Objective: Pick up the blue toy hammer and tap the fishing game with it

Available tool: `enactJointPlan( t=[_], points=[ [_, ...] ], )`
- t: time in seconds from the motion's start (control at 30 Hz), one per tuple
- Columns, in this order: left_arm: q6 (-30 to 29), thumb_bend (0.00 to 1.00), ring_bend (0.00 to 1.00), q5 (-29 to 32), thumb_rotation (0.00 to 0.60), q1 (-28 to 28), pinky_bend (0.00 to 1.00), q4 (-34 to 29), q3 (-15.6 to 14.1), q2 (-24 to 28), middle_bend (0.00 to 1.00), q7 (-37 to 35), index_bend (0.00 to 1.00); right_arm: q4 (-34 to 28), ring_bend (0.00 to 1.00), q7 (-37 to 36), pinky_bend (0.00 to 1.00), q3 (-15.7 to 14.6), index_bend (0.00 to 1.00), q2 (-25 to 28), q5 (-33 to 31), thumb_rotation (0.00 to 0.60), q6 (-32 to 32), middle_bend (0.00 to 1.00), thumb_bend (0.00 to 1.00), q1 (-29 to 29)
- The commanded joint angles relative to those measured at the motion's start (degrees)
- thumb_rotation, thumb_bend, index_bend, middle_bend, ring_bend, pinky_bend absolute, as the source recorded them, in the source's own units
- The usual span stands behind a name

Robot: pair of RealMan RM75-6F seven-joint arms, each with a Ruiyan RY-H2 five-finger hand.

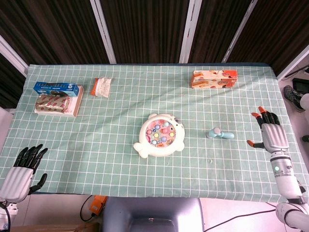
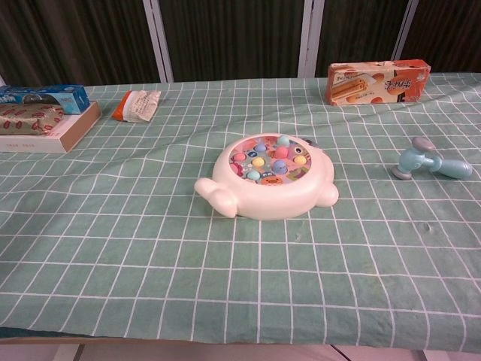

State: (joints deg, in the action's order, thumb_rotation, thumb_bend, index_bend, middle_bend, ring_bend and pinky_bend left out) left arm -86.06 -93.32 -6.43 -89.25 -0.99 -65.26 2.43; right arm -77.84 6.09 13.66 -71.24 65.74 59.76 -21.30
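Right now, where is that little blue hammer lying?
The blue toy hammer lies on the tablecloth, right of the fishing game, between it and the right hand, untouched.

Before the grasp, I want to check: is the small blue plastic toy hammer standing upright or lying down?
Lying down. The small blue plastic toy hammer rests on its side on the green checked tablecloth, untouched.

Bright, even light; sharp, shadowless.

Staged robot test lab, dark slatted wall panels, checked tablecloth on table
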Motion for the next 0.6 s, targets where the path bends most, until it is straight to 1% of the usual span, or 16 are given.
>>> enactJointPlan(
  t=[0.03,0.17,0.33,0.43,0.6],
  points=[
    [-0.37,0.40,0.00,0.70,0.600,0.23,0.00,0.13,0.43,-0.44,0.00,0.75,0.00,3.15,0.00,1.23,0.00,1.06,0.42,-2.73,-2.55,0.600,-2.95,0.00,0.25,-2.41],
    [-0.45,0.40,0.00,0.86,0.600,0.40,0.00,0.02,0.37,-0.30,0.00,0.84,0.00,6.86,0.00,-0.12,0.00,0.90,0.49,-5.63,-2.51,0.600,-5.80,0.00,0.33,-4.75],
    [-0.47,0.40,0.00,1.02,0.600,0.57,0.00,-0.11,0.30,-0.16,0.00,1.11,0.00,10.58,0.00,-0.59,0.00,-0.18,0.55,-8.87,-1.71,0.600,-8.60,0.00,0.38,-7.09],
    [-0.56,0.41,0.00,1.03,0.600,0.66,0.00,-0.14,0.25,-0.06,0.00,1.03,0.00,12.24,0.00,-0.12,0.00,-0.74,0.57,-10.58,-1.39,0.600,-9.20,0.00,0.44,-8.01],
    [-0.84,0.43,0.00,1.07,0.600,0.83,0.00,-0.11,0.31,0.05,0.00,0.84,0.00,14.36,0.00,1.59,0.00,-1.18,0.58,-12.72,-2.22,0.600,-10.07,0.00,0.45,-9.19]
  ],
)
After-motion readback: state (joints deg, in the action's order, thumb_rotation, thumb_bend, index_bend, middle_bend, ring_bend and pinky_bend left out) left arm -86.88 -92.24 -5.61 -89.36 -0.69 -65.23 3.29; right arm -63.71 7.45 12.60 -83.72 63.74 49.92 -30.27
